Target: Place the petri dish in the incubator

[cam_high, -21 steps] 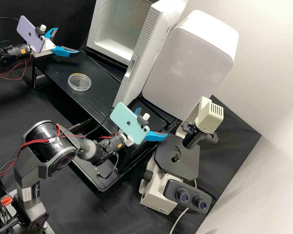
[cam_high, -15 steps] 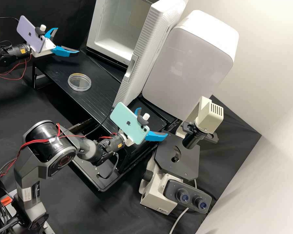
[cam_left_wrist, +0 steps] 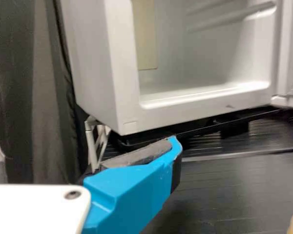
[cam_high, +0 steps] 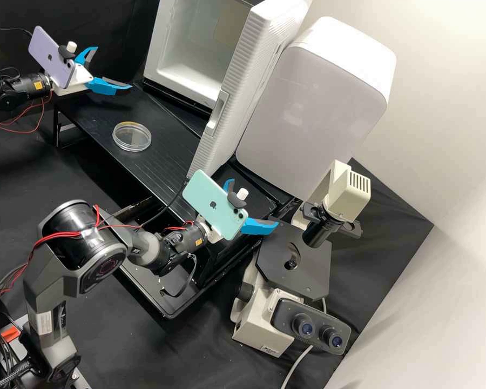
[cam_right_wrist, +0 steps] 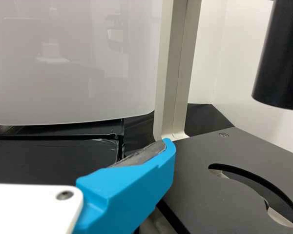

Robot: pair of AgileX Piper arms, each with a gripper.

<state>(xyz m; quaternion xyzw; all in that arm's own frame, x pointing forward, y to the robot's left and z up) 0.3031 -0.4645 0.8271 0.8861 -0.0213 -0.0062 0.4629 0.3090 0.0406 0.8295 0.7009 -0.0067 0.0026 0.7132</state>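
The clear round petri dish point(cam_high: 132, 136) lies flat on the black ribbed shelf point(cam_high: 162, 162), in front of the white incubator point(cam_high: 191, 51), whose door point(cam_high: 237, 81) stands wide open. My left gripper point(cam_high: 110, 67) hovers open and holds nothing at the shelf's far left end, above and to the left of the dish. One of its blue fingers point(cam_left_wrist: 136, 187) points at the incubator's lower front corner point(cam_left_wrist: 127, 112). My right gripper point(cam_high: 254, 202) is open too, with nothing in it, over the shelf's right end, beside the microscope stage point(cam_high: 294, 259). Its blue finger point(cam_right_wrist: 132, 185) sits by that stage point(cam_right_wrist: 224, 161).
A large white box-shaped appliance point(cam_high: 313, 102) stands right of the incubator door. The microscope point(cam_high: 291, 302), with its eyepieces toward the front, sits at the bench's right end. Red cables run along both arms. Black cloth covers the bench around the shelf.
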